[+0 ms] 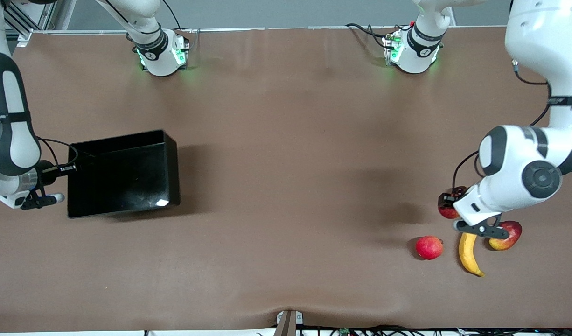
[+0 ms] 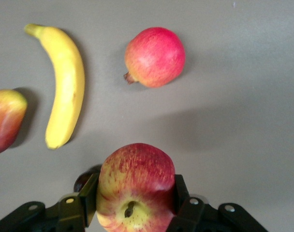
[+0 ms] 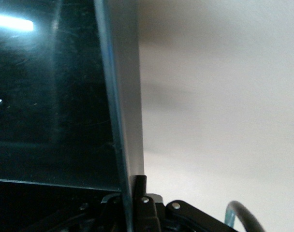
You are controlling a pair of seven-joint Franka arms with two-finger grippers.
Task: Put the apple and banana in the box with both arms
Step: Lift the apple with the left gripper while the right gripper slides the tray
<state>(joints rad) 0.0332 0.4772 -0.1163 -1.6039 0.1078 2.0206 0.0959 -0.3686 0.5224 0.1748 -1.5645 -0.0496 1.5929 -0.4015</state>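
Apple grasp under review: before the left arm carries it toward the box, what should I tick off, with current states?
1. Left pincer shut on the apple, a finger on each side: ok.
2. Apple lifted off the table: ok.
3. Right pincer clamped on the box wall: ok.
4. Box interior free of fruit: ok.
5. Banana on the table, not yet boxed: ok.
6. Pomegranate and mango apart from the held apple: ok.
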